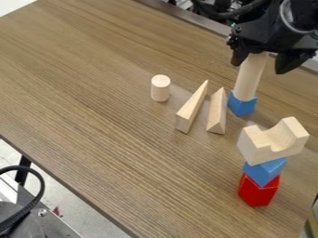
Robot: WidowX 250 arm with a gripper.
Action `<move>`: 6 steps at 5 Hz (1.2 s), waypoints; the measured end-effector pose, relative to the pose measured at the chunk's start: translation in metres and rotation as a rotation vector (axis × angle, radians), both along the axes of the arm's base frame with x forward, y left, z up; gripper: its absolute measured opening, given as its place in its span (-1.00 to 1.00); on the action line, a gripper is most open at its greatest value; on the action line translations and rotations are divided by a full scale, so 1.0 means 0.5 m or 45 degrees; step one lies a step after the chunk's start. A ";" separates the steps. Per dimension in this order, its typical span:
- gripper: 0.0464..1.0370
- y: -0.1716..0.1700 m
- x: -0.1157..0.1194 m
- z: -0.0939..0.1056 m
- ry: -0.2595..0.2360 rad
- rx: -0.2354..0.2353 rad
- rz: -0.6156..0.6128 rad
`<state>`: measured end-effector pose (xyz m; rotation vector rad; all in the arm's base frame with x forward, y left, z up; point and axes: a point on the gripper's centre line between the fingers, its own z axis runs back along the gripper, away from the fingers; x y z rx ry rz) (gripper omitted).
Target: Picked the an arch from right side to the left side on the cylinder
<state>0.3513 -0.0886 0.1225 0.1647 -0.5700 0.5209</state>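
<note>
Arch (256,148) apart from end effector (258,65); nearer the camera.

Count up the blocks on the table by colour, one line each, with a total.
Natural wood: 5 (short cylinder, tall cylinder, two wedges, arch)
Blue blocks: 2
Red block: 1
Total: 8

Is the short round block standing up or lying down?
Standing up. The short cylinder has its flat round end on top, and its side goes down to the table.
</note>
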 end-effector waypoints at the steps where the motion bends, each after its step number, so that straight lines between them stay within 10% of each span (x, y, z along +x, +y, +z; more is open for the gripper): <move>1: 0.93 0.001 -0.005 -0.021 0.040 0.015 0.001; 4: 0.93 -0.026 -0.038 0.183 -0.190 -0.134 0.239; 5: 0.93 -0.049 -0.086 0.226 -0.098 -0.266 0.364; 6: 0.93 -0.073 -0.154 0.223 0.148 -0.382 0.394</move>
